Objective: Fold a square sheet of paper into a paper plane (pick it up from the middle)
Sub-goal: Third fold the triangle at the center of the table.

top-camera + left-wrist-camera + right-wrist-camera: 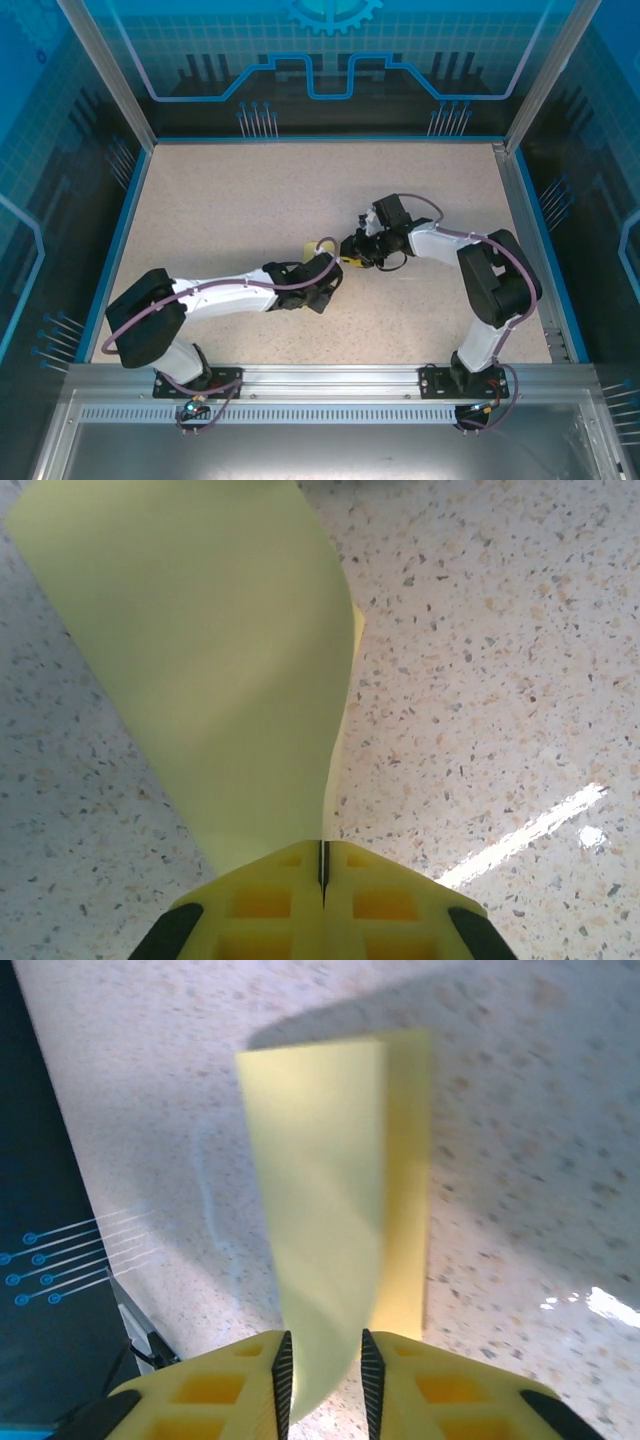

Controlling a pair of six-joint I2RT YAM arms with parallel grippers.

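Curling yellow paper sheet (200, 660) above speckled tabletop (500, 660)

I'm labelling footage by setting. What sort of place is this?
Probably an enclosed robot work cell in a lab or demo booth: blue see-through panels with circuit patterns wall in a speckled tabletop, and a left arm and right arm are bolted to an aluminium rail at its near edge.

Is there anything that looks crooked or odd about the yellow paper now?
Yes. The thin yellow paper sheet is bent over unevenly, so its two layers do not line up. The left pincer is shut on it; the right pincer has its jaws apart around the paper's edge.
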